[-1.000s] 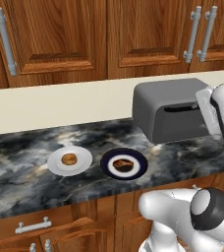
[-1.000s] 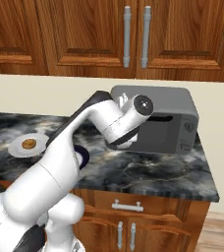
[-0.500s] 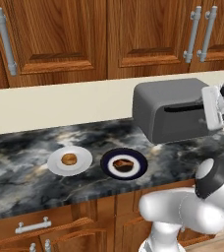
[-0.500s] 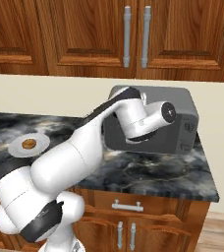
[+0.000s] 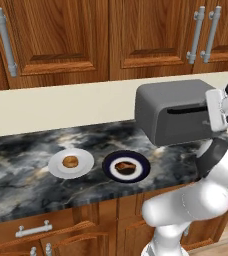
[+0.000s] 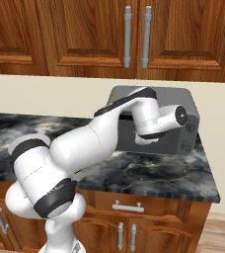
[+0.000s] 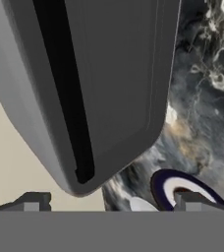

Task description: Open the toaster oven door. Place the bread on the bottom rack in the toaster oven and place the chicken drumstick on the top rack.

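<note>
Even bright rendered light, soft shadows, no glare, hand view sl. blurry.

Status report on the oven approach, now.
Gripper open, empty, facing the toaster oven door. Door shut. Bread and chicken drumstick on their plates. Nothing blocking.

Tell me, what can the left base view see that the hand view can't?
Left base view alone: the bread on its white plate, the chicken drumstick and the wooden cabinets. Hand view alone: a close look at the door's slot handle, past the open gripper. Both: the toaster oven door, shut, the dark plate and the marble counter.
</note>
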### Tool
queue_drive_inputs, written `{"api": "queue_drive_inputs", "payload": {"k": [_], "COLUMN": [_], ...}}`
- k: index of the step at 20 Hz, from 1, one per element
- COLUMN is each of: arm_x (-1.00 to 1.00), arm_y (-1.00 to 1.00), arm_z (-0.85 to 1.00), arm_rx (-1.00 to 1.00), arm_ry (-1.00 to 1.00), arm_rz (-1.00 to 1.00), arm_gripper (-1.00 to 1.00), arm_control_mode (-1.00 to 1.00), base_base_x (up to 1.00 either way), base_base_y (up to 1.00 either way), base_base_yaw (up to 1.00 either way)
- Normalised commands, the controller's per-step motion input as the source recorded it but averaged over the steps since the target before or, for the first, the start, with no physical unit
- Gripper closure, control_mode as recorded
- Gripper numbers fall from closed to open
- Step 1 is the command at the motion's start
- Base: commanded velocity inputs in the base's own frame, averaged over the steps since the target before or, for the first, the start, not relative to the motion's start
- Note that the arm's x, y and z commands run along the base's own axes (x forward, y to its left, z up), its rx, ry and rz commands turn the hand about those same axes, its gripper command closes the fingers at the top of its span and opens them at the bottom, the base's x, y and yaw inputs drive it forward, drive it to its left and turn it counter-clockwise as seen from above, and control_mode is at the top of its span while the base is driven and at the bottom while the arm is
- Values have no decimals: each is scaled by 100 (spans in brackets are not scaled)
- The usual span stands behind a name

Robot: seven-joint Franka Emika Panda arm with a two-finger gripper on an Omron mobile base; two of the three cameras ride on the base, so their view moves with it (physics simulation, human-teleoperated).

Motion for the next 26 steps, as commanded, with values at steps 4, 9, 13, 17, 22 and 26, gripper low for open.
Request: {"api": "queue_drive_inputs", "payload": {"k": [4, 9, 13, 17, 22, 26], "arm_x": [20, 31, 31, 30, 28, 29], "arm_y": [-10, -1, -6, -10, -17, -23], "arm_z": [-32, -16, -12, -12, -18, -13], "arm_rx": [0, 0, 0, 0, 0, 0], "arm_ry": [-3, -2, 0, 0, 0, 0], "arm_rz": [11, 11, 9, 8, 7, 6], "arm_gripper": [-100, -100, -100, -100, -100, -100], "arm_control_mode": [-100, -100, -100, -100, -100, -100], "base_base_x": [0, 0, 0, 0, 0, 0], "base_base_y": [0, 0, 0, 0, 0, 0], "base_base_yaw": [0, 0, 0, 0, 0, 0]}}
